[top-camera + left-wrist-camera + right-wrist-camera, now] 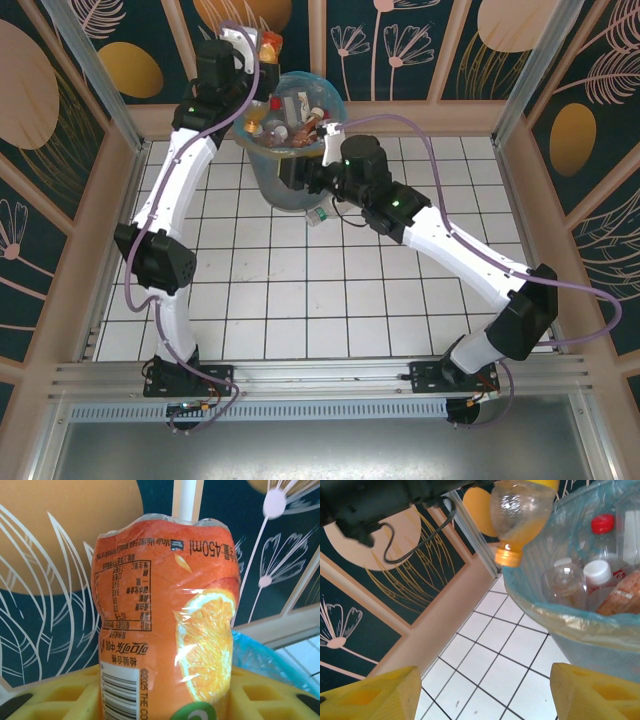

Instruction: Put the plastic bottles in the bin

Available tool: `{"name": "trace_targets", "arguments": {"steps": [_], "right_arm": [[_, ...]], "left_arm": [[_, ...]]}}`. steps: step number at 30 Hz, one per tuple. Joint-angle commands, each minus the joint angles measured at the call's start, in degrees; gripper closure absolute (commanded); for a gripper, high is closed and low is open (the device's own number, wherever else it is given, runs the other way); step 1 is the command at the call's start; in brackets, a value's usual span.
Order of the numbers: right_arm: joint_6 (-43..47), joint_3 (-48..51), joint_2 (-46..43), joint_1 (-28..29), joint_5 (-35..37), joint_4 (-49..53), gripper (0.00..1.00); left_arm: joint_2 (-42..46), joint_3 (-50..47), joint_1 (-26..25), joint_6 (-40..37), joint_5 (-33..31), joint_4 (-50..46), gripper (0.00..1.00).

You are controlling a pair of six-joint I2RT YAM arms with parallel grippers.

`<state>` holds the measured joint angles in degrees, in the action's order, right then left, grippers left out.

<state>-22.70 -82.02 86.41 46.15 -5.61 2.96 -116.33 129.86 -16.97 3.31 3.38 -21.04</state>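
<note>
My left gripper [262, 47] is raised over the back-left rim of the bin [262, 160]. It is shut on an orange-labelled plastic bottle [165, 605] between its yellow fingers [60, 692]. That bottle [520, 515] hangs cap down beside the bin's blue-lined rim [555, 612]. Several plastic bottles [290, 120] lie inside, among them a red-capped one [602, 525] and a white-capped one [596, 571]. My right gripper [485, 700] is open and holds nothing, high over the tiles at the bin's front. A small green-labelled bottle [318, 213] lies on the floor at the bin's base.
The white tiled floor [300, 300] stretches in front of the bin. A pale wooden kerb [445, 625] and patterned walls enclose it. My right arm [430, 230] reaches diagonally across the floor to the bin; my left arm [175, 190] runs up the left side.
</note>
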Motion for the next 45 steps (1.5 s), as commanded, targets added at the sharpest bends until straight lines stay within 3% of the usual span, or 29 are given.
{"name": "trace_targets", "arguments": {"steps": [1,4,8,16,23,29,31,37,41,45], "right_arm": [[-1.25,2.7,-1.07,0.69,1.24,-2.58,0.29],[-1.3,3.62,-1.94,0.64,1.9,-3.19,0.28],[-1.3,4.29,-2.63,0.69,2.16,-3.92,0.27],[-2.0,8.09,-4.41,0.69,2.82,-5.76,0.26],[-3.62,9.67,-5.51,0.69,2.14,-6.62,0.27],[-4.28,10.19,-5.23,0.78,1.65,-6.9,0.26],[-4.33,10.43,-5.03,0.78,1.65,-7.39,0.26],[-4.37,9.79,-4.19,0.78,0.6,-6.54,0.26],[-4.21,10.68,-4.61,0.81,1.36,-6.17,0.26],[-4.25,11.34,-4.63,0.78,1.53,-6.39,0.26]], "left_arm": [[-1.54,-0.03,0.23,0.16,-1.52,1.0,0.42],[-0.89,-0.55,0.22,1.07,-1.39,1.41,0.28],[0.95,-3.12,0.23,1.76,-1.53,3.18,0.19],[1.15,-5.74,0.2,2.49,-1.27,3.59,0.2],[-0.82,1.35,0.23,3.26,-2.29,2.03,0.38],[2.5,1.62,0.22,4.74,-2.01,5.68,0.31],[1.48,2.39,0.21,4.84,-1.98,5.95,0.38],[-6.56,8.13,0.21,3.52,-3.27,-4.44,0.75],[-5.7,-0.1,0.26,3.37,-3.74,-6.41,0.88],[-2.61,-9.41,0.24,3.63,-2.99,-5.3,0.93]]}}
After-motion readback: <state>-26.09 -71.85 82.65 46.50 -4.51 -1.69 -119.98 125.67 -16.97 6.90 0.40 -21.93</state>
